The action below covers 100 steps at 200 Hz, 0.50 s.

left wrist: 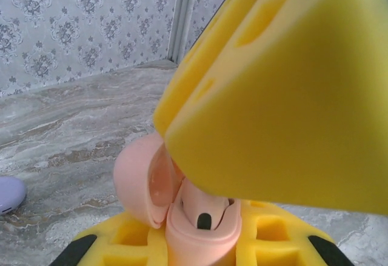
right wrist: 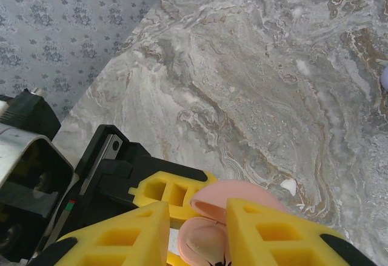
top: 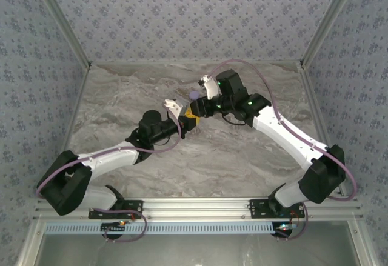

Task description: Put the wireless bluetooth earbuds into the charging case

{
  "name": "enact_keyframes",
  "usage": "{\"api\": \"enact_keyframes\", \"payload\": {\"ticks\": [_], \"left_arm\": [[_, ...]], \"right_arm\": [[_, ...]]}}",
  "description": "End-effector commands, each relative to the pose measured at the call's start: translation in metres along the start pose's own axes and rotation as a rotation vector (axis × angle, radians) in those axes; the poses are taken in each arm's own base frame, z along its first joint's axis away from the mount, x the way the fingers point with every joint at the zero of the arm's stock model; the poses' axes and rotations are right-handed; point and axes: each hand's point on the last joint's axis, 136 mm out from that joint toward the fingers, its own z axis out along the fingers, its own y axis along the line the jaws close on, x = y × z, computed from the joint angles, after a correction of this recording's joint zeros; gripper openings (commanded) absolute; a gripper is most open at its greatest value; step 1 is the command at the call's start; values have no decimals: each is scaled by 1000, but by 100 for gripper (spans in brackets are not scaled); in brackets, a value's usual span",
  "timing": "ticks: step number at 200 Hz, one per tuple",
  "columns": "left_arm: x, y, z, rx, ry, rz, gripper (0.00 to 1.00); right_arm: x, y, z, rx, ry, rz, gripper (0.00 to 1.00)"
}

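Our left hand (left wrist: 200, 252) is clamped tight on the pink case (left wrist: 194, 237) over the marble bench (left wrist: 73, 114), with the lid (left wrist: 136, 184) swung open. We see a pale pink earbud (left wrist: 203, 208) with a dark oval spot seated inside. Our right hand (right wrist: 199, 217) hovers just above it, fingers partly open, gripping nothing we can see.
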Motion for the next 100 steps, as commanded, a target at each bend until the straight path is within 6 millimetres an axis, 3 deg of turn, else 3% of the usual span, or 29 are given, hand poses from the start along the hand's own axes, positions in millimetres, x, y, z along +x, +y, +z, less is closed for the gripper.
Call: {"api": "enact_keyframes", "payload": {"ticks": [1, 40, 100], "left_arm": [[-32, -11, 0, 27, -80, 36, 6], [-30, -6, -1, -1, -74, 32, 6], [-18, -5, 3, 0, -18, 18, 6]], "right_arm": [[1, 6, -1, -7, 27, -22, 32], [-3, -2, -6, 61, 9, -26, 33], [-18, -19, -32, 187, -86, -22, 32]]}}
